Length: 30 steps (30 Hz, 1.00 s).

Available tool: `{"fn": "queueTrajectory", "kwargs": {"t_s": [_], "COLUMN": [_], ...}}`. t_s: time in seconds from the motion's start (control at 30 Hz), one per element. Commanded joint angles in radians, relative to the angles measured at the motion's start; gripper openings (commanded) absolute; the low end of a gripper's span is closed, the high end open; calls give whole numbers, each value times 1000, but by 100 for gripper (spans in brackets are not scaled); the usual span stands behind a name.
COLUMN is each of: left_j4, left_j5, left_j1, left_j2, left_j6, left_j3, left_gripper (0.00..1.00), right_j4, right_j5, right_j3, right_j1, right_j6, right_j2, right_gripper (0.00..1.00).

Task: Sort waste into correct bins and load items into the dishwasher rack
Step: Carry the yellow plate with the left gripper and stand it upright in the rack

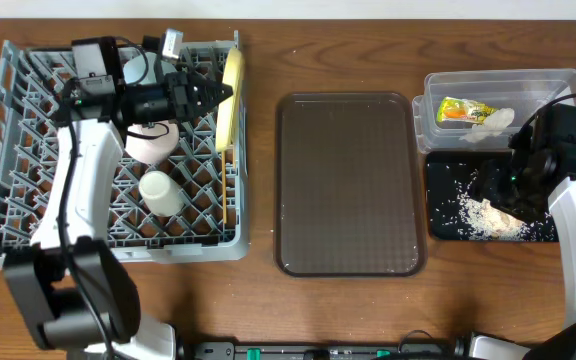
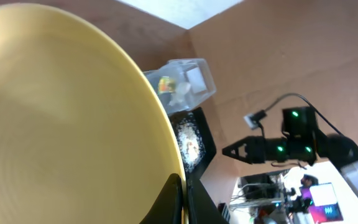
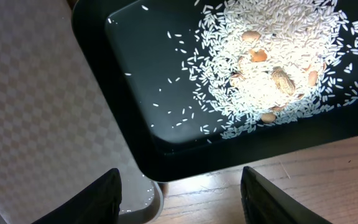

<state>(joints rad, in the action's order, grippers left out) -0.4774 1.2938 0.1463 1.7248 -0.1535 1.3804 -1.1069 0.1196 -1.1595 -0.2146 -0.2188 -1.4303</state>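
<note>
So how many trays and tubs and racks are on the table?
Trays: 2, the brown tray and the black tray
Tubs: 1, the clear tub
Racks: 1, the grey rack
Total: 4

Looks like a robotics lab to me: plain wooden surface [image 1: 258, 300], a dangling cable [image 2: 291, 94] and a lit-up screen [image 2: 325, 208] in the background.

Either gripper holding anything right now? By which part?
Left gripper is shut on the yellow plate, pinching its rim. Right gripper is open above the black tray, holding nothing.
</note>
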Motion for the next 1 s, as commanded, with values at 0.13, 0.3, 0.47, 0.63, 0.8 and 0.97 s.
{"fn": "queueTrajectory", "kwargs": {"t_s": [0.13, 0.3, 0.47, 0.63, 0.8, 0.97], "left_j4": [-43, -72, -112, -151, -187, -318], "left_j5": [-170, -328, -416, -483, -613, -895], "left_j1": [21, 40, 89, 119, 93, 13], "left_j2": [60, 61, 43, -39, -172, -256], "left_j6": [-9, -10, -10, 5, 44, 71], "left_j3": [-2, -2, -2, -2, -2, -2], "left_gripper": [6, 52, 72, 78, 80, 80], "right_j4": [-2, -2, 2, 32, 183, 330], "right_j5": [4, 4, 4, 5, 71, 214], "right_j3": [-5, -5, -5, -5, -5, -5], "right_j1": [-7, -7, -8, -7, -6, 27], "right_j6": [15, 15, 15, 14, 27, 130], "right_j2": [18, 18, 18, 18, 16, 16], "right_gripper": [59, 60, 60, 63, 69, 70]}}
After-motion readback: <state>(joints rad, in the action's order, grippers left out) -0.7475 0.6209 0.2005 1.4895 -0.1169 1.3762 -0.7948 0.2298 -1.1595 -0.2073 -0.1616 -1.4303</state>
